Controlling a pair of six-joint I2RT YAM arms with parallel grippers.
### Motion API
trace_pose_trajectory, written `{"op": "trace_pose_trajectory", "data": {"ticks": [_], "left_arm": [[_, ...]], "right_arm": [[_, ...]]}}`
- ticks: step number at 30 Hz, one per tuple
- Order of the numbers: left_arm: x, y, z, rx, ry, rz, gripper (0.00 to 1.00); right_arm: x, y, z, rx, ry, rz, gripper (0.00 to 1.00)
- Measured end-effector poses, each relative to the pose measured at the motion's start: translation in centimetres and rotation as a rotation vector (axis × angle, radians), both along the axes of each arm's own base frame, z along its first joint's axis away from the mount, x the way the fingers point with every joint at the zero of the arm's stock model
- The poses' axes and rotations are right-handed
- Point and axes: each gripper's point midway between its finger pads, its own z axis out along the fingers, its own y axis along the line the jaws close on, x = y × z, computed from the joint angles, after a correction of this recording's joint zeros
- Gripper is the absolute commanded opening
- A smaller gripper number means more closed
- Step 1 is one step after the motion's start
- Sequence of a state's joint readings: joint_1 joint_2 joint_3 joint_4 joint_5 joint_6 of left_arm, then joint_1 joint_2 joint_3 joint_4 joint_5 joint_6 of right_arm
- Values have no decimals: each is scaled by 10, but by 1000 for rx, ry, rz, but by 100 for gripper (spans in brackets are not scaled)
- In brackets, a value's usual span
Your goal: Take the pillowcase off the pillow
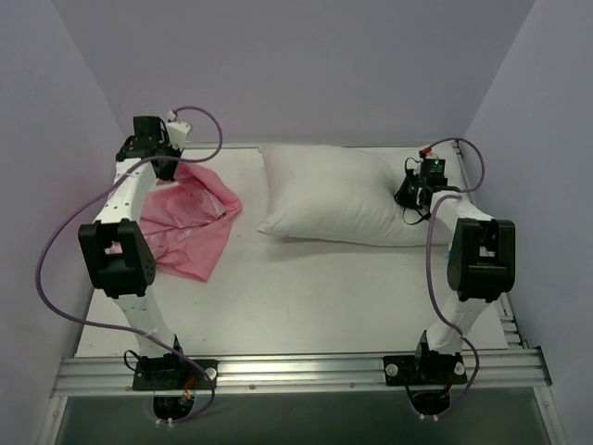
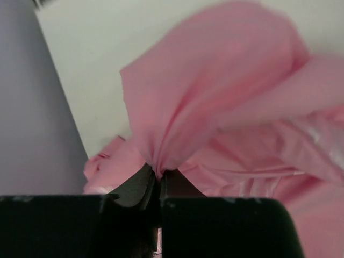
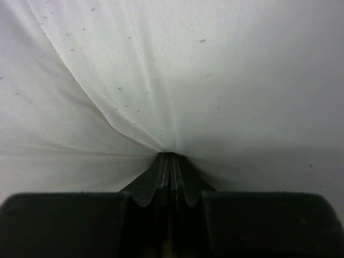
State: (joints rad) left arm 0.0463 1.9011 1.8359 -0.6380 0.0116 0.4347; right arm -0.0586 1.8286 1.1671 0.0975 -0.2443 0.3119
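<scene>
Clamping pink pillowcase (image 1: 190,227) fabric at nine o'clock, the left tool (image 2: 159,180) faces the right tool (image 3: 171,161), pinched tight on the white pillow (image 1: 334,195) at three o'clock.

Near half of bench (image 1: 315,297) lay open, wide lane between arm bases. Far right blocked by pillow (image 1: 334,195); far left by heaped pink pillowcase (image 1: 190,227); only narrow strip of bench between them. Walls (image 1: 296,65) closed in both sides and back. Left claw (image 2: 159,173) pinched pillowcase, right claw (image 3: 171,157) pinched pillow, both tied up.
</scene>
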Motion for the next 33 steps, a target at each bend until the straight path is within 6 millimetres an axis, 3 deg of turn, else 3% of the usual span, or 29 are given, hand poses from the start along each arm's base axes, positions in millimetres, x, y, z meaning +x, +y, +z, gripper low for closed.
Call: {"op": "trace_pose_trajectory", "data": {"ticks": [3,6,9,11,13,14,15,19,22,23,25,27,30,31,33], "left_arm": [[-21,13,-71,46,179,28,2],[-36,24,-110,79,284,54,3],[-39,31,-121,96,314,70,16],[-39,32,-122,99,316,76,36],[-40,32,-122,100,317,77,61],[-41,32,-122,97,320,80,95],[-41,31,-123,96,324,76,94],[-46,24,-122,49,340,66,94],[-55,15,-99,-3,319,50,94],[-59,12,-83,-18,293,43,94],[-68,5,-38,-44,204,20,94],[-86,-3,20,-64,68,-17,94],[-140,-17,94,-61,-130,-84,94],[-160,-21,105,-55,-172,-104,94],[-198,-26,109,-37,-215,-134,94]], "right_arm": [[0,3,0,1,1,4,0],[0,3,0,1,1,5,0],[0,3,0,1,0,6,0],[-1,4,1,1,-1,7,1],[-1,4,2,1,1,7,10],[-2,4,2,2,1,6,16],[-2,4,3,3,2,6,31],[-4,11,13,14,-15,25,51],[-8,16,26,10,-23,37,60],[-10,17,29,9,-23,38,69],[-14,18,36,8,-22,34,75],[-19,17,45,0,-27,33,77],[-32,21,62,-21,-36,28,79],[-37,22,68,-30,-37,28,79],[-51,26,79,-47,-45,27,81]]}}
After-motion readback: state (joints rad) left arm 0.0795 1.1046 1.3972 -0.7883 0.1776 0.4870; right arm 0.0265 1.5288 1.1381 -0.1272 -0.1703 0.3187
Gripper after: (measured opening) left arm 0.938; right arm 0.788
